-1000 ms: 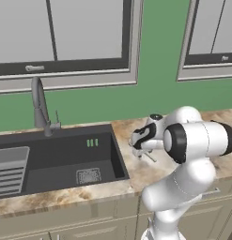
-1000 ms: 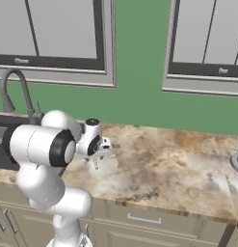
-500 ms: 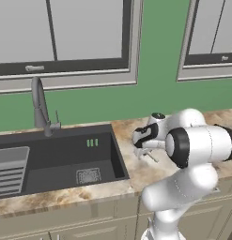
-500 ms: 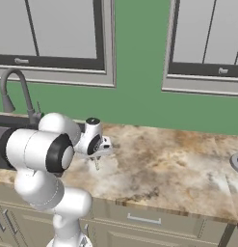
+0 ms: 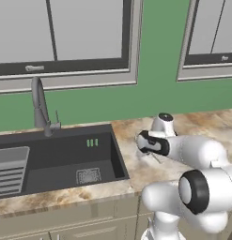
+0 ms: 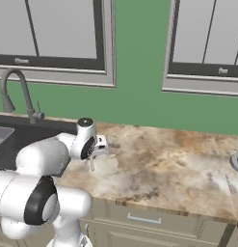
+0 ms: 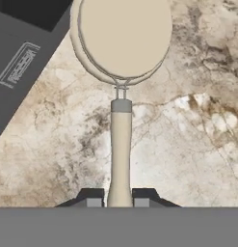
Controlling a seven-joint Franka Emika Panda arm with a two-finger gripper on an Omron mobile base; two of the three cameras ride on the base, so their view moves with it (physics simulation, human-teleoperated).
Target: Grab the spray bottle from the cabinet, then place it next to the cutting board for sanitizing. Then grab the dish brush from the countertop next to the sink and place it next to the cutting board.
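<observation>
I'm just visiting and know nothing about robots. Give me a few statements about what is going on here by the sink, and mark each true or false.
1. The gripper has its two fingertips on either side of the dish brush handle. True.
2. The dish brush head is a square blue sponge. False: it is round and tan.
3. The sink is dark and set into the countertop. True.
4. The brush lies inside the sink basin. False: in the hand view marbled countertop is behind it, with the sink off to one side.
5. The wall behind the faucet is painted red. False: it is green.
</observation>
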